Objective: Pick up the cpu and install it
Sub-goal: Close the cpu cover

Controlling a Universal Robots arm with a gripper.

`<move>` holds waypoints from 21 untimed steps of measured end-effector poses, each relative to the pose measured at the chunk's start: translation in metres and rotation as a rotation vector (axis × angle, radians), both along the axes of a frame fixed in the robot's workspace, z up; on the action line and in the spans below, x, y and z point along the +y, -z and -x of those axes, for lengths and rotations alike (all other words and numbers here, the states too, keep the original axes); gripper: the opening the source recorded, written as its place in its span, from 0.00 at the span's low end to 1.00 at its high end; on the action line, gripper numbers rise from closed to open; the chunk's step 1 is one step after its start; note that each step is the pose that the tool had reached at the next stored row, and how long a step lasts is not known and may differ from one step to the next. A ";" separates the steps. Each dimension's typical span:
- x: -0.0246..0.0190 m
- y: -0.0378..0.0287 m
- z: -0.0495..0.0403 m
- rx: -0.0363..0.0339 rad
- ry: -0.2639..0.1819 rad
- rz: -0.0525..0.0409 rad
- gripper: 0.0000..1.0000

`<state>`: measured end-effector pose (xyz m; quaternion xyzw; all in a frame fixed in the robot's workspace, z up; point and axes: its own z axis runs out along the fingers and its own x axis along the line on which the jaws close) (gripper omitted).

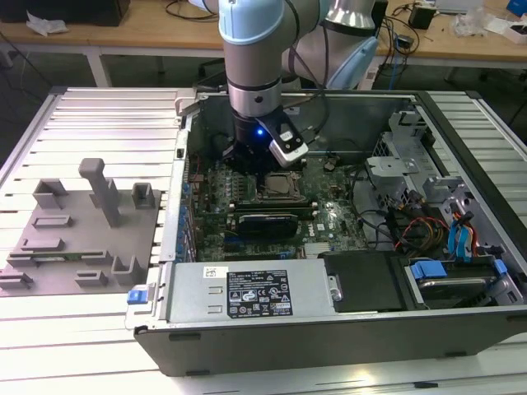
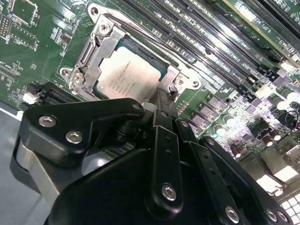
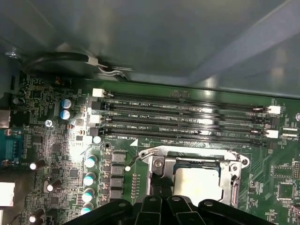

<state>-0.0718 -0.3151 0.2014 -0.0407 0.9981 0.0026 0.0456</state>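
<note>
The cpu (image 2: 124, 77), a flat square chip with a silvery top, lies inside the metal-framed socket (image 2: 101, 35) on the green motherboard; the frame sits around its edges. In the first wrist view the cpu (image 3: 197, 183) shows the same way. In the exterior view my gripper (image 1: 247, 160) hangs low inside the open computer case, just at the exterior view's left of the socket (image 1: 278, 186). My gripper (image 2: 161, 97) looks shut, with nothing held, its tip close over one edge of the socket frame (image 3: 234, 161), beside the cpu rather than on it.
Long memory slots (image 3: 187, 119) run alongside the socket. The case holds a power supply (image 1: 255, 292) at the front, a drive cage (image 1: 395, 164) and loose cables (image 1: 412, 226) at the exterior view's right. A grey plastic fixture tray (image 1: 82, 234) lies outside the case at the exterior view's left.
</note>
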 end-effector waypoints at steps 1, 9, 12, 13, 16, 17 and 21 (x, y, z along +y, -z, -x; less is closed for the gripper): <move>0.0012 0.0003 0.0004 -0.0001 0.000 0.0002 0.11; 0.0057 0.0005 0.0032 -0.0061 0.000 0.0032 0.11; 0.0069 -0.0009 0.0031 -0.0070 0.001 0.0023 0.11; 0.0076 -0.0029 0.0034 -0.0030 0.000 -0.0005 0.11; 0.0082 -0.0087 0.0036 -0.0021 0.000 -0.0001 0.11; 0.0083 -0.0104 0.0036 -0.0022 0.000 0.0002 0.11; 0.0085 -0.0264 0.0036 -0.0021 0.000 0.0024 0.11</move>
